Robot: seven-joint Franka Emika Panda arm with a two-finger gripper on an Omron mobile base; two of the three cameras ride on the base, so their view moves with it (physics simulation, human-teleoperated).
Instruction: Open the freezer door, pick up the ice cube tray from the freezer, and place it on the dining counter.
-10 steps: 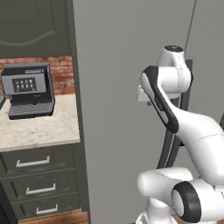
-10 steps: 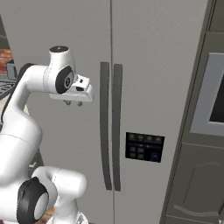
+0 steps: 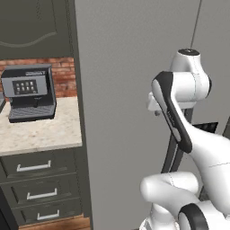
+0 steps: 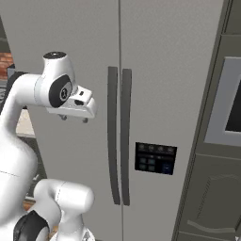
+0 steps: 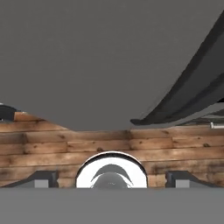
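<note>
1. The freezer door is closed; the gripper, jaws spread wide and empty, hangs just beside it.
2. Next, probably: reach the left door handle at three o'clock.

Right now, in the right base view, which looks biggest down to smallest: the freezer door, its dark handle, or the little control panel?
1. The freezer door, by far the largest.
2. Its handle, long but thin.
3. The control panel, smallest.
All sit on one flat front, so nearness hardly skews this.
</note>
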